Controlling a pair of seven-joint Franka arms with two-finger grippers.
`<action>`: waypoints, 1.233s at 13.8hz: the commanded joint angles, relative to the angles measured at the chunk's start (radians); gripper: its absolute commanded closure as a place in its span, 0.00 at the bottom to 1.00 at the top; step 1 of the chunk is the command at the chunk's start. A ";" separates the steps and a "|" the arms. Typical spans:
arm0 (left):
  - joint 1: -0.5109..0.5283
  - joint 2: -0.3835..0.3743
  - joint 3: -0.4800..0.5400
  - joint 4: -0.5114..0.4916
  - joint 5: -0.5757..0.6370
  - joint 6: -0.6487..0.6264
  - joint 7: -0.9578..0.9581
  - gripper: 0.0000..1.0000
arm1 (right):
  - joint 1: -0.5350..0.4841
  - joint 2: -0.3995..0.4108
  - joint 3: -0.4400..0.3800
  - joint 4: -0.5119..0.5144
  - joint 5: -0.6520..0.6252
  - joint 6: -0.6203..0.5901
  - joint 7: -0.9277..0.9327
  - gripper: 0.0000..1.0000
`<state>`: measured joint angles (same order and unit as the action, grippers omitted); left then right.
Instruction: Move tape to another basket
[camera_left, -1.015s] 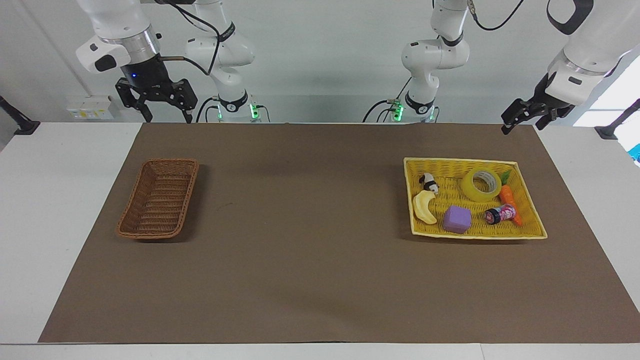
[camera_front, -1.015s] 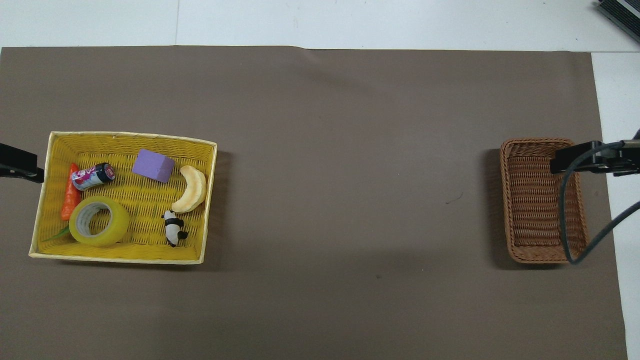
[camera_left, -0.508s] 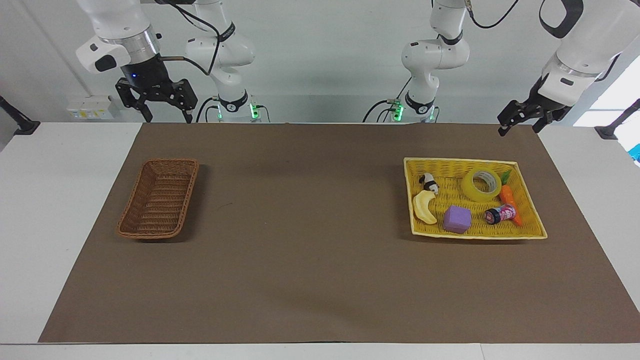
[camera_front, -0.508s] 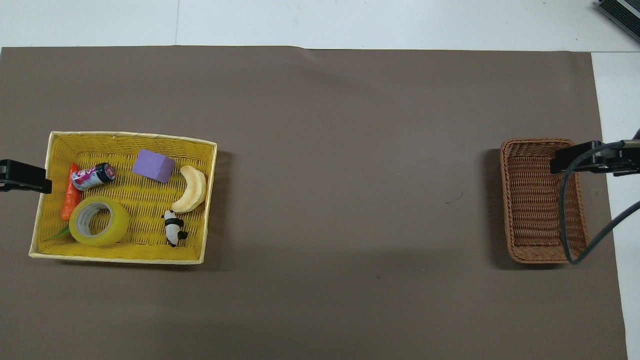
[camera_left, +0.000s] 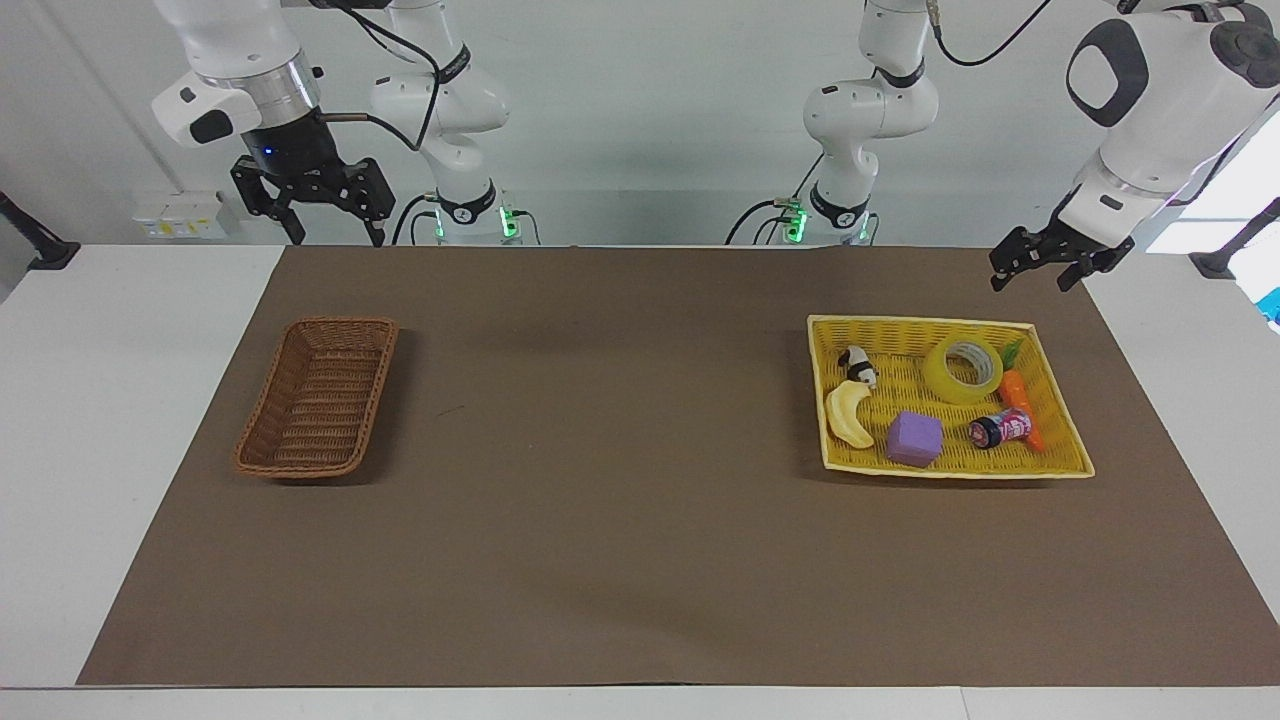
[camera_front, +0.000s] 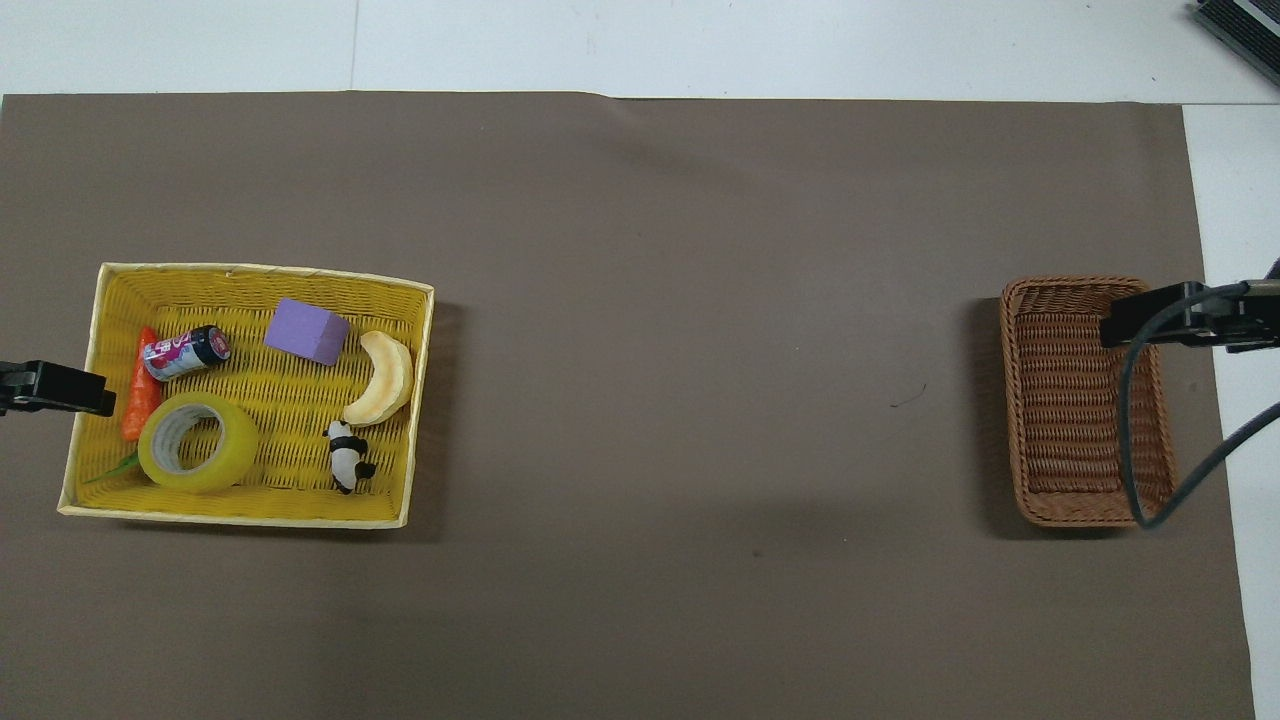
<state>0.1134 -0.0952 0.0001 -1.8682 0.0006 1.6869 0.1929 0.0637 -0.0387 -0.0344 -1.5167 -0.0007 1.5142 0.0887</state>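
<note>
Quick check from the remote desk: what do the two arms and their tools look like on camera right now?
Both arms are glossy white with rounded joints and black bands. The right arm has a silver wrist ring, a small blue light and a black cable; its tool, the right gripper, is black with angular outer links. The left arm carries a black oval patch and the black left gripper. Green lights glow at both bases.

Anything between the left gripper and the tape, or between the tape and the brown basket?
The panda toy lies between the tape and the brown basket. The left gripper hangs open above the table, near the yellow basket. The tape lies uncovered in it, carrot alongside. Past the yellow basket, only bare mat before the brown basket.
</note>
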 joint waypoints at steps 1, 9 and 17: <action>0.032 -0.032 -0.005 -0.092 -0.014 0.077 0.048 0.00 | -0.018 0.000 0.007 0.000 0.019 -0.002 -0.029 0.00; 0.061 0.020 -0.005 -0.233 -0.013 0.261 0.066 0.00 | -0.016 0.000 0.007 0.000 0.019 -0.002 -0.029 0.00; 0.077 0.095 -0.005 -0.399 -0.013 0.481 0.063 0.44 | -0.018 0.000 0.007 0.000 0.019 -0.002 -0.029 0.00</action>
<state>0.1792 0.0152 0.0013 -2.2306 0.0002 2.1286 0.2385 0.0632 -0.0387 -0.0344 -1.5167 -0.0007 1.5142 0.0886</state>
